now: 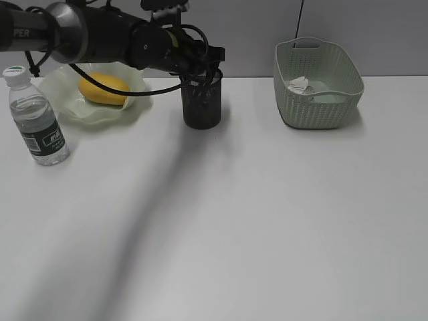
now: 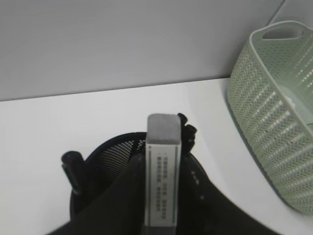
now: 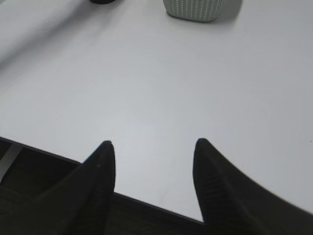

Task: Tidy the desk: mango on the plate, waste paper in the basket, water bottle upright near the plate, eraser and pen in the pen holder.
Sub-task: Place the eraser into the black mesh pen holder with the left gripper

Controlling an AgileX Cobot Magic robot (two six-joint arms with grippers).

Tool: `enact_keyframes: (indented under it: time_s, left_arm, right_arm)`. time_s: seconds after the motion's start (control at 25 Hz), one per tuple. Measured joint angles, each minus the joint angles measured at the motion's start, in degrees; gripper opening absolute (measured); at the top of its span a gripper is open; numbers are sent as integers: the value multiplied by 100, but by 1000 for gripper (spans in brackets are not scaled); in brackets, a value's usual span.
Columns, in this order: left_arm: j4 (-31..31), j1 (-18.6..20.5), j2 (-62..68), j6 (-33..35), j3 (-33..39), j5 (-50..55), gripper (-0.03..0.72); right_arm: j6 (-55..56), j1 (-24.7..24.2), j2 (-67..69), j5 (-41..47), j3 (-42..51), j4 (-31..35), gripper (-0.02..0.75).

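The mango [image 1: 103, 89] lies on the wavy green plate [image 1: 67, 107] at the back left. The water bottle [image 1: 37, 117] stands upright in front of the plate. The waste paper [image 1: 299, 83] lies inside the basket [image 1: 321, 100], whose wall shows in the left wrist view [image 2: 274, 122]. My left gripper [image 1: 204, 63] hangs over the black mesh pen holder [image 1: 202, 103], shut on the eraser [image 2: 163, 171], a grey block in a white printed sleeve, above the holder's mouth [image 2: 107, 147]. A pen's black end [image 2: 72, 164] sticks out of the holder. My right gripper [image 3: 152, 147] is open and empty over the desk's front edge.
The white desk [image 1: 254, 214] stretches wide in front of the holder and basket. A grey wall runs behind the desk. The left arm reaches in from the upper left above the plate. The basket's base also shows in the right wrist view [image 3: 193, 10].
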Motion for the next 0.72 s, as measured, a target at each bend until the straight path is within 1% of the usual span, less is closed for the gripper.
enact_keyframes:
  time_s: [0.24, 0.32, 0.44, 0.52, 0.72]
  left_arm:
    - [0, 63, 135, 2, 0, -127, 195]
    - [0, 63, 141, 2, 0, -189, 223]
    - [0, 64, 141, 2, 0, -208, 293]
    - [0, 64, 141, 2, 0, -151, 326]
    - [6, 64, -26, 2, 0, 167, 346]
  right_arm:
    - [0, 0, 0, 0, 0, 0, 414]
    - [0, 0, 0, 0, 0, 0, 414]
    - [0, 0, 0, 0, 0, 0, 414]
    - [0, 0, 0, 0, 0, 0, 414]
    - [0, 0, 0, 0, 0, 0, 414]
